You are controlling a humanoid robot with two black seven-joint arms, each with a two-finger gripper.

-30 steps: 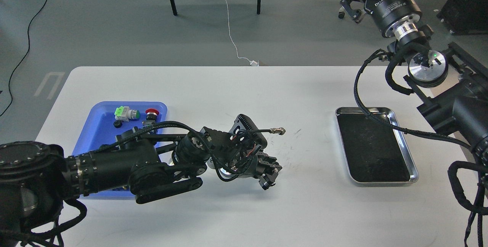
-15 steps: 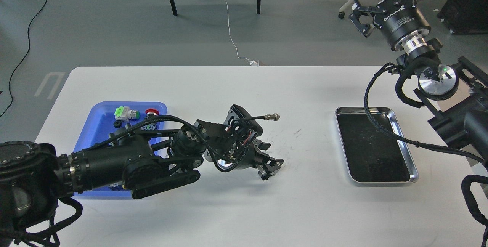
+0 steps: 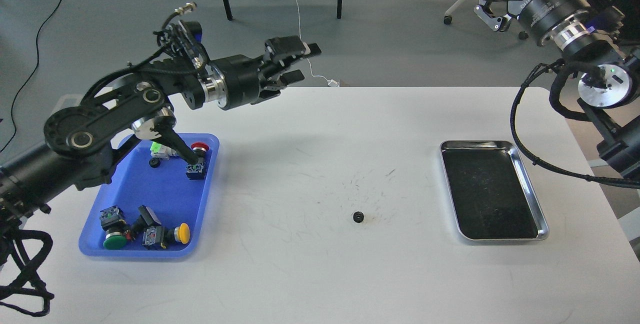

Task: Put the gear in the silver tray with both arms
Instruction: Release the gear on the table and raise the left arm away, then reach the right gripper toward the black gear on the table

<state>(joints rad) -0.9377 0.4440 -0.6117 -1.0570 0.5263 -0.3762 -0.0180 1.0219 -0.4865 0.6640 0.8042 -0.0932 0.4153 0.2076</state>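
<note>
The left gripper (image 3: 296,61) hangs raised above the far edge of the white table (image 3: 300,274), its three fingers spread apart with nothing between them and pointing toward the right. Behind it the left arm (image 3: 115,114) runs back down to the lower left, crossing over the far corner of the blue tray (image 3: 150,184). That tray sits on the left part of the table and holds several push-button switches: one with a red cap (image 3: 199,147) and one with a green body (image 3: 159,148) near its far end, and a green-capped one (image 3: 113,240) and a yellow-capped one (image 3: 183,233) near its close end. The right gripper (image 3: 492,6) is up in the far right corner, beyond the table, with its fingers also standing apart and holding nothing; the right arm (image 3: 600,79) comes in from the right edge with a looped black cable (image 3: 520,139) hanging over the table. The gear (image 3: 358,217), small and black, lies alone on the bare tabletop near the middle, well apart from both grippers. The silver tray (image 3: 532,189) rests to the right of the gear, with a clear gap of table between them, and its dark bottom is bare.
</note>
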